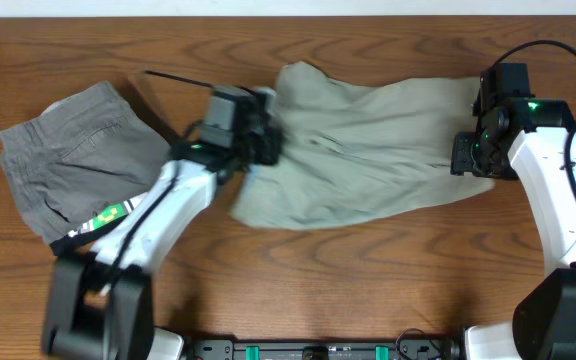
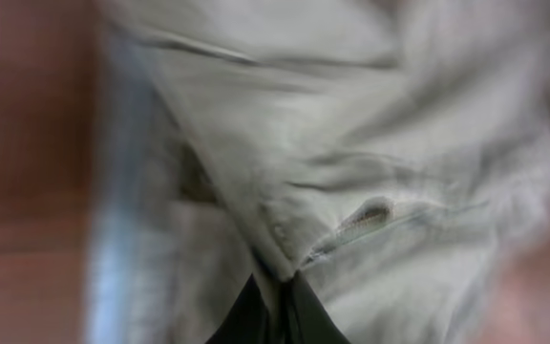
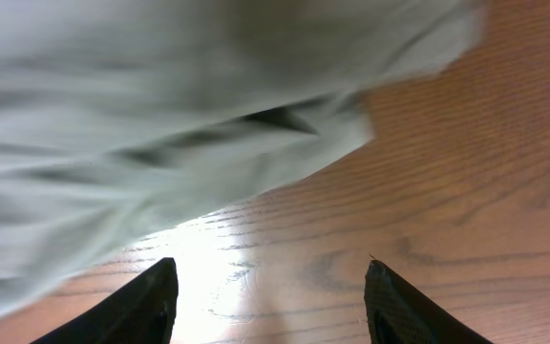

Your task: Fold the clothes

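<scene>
Pinching a fold: left gripper [image 2: 277, 306] jaws closed on the clothes [image 1: 368, 150], spread on the table [image 1: 348, 290]. Right gripper [image 3: 270, 287] jaws wide, empty (hem just ahead); should grip it before lifting both evenly.

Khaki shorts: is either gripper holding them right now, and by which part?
The left gripper pinches the khaki shorts at a fold on the edge nearest that arm. The right gripper is open over bare table, holding nothing.
</scene>
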Tool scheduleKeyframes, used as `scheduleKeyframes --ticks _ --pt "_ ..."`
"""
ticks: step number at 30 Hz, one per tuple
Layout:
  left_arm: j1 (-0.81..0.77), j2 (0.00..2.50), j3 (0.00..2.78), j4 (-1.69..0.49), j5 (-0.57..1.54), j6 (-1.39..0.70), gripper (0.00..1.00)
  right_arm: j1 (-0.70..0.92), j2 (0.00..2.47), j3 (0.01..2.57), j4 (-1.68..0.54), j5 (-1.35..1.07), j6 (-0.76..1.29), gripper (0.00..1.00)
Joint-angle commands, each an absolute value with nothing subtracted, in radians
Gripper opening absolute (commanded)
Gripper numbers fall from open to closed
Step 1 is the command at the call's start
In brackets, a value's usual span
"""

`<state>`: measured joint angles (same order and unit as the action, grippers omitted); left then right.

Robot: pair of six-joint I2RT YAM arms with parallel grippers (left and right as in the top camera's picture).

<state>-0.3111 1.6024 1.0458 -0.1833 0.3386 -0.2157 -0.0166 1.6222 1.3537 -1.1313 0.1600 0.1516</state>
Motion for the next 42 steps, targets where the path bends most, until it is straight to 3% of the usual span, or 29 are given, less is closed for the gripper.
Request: scheduleKeyframes --ticks 1,10,12,16,19,26,34,38,42 --pt "-0.275 1.607 1.049 -0.195 0.05 -0.278 0.06 -0.019 1.607 1.364 -1.134 0.152 0.133 0.61" --pt "-0.285 1.72 1.049 -0.293 0.052 -0.271 0.07 -0.019 1.607 1.339 -1.155 0.07 0.095 0.62" --pt "-0.284 1.744 1.049 -0.311 0.051 -0.271 0.17 -0.019 1.607 1.32 -1.154 0.071 0.088 0.62" --pt "-0.284 1.754 1.049 -0.316 0.047 -0.223 0.46 -0.02 1.607 1.261 -1.093 0.078 0.088 0.63" --pt "-0.281 1.741 1.05 -0.3 -0.017 -0.189 0.48 -0.02 1.607 1.208 -1.034 0.078 0.089 0.63" --pt "-0.245 1.698 1.05 -0.252 -0.068 -0.18 0.63 -0.027 1.607 1.146 -0.976 0.104 0.15 0.61" --pt "-0.244 1.563 1.052 -0.369 0.015 -0.181 0.63 -0.119 1.607 1.146 -0.929 0.143 0.231 0.66" --pt "-0.266 1.494 1.051 -0.511 0.118 -0.181 0.49 -0.179 1.607 1.139 -0.896 0.019 0.152 0.66" --pt "-0.302 1.518 1.032 -0.559 0.12 -0.18 0.48 -0.203 1.607 1.1 -0.847 -0.035 0.133 0.66"
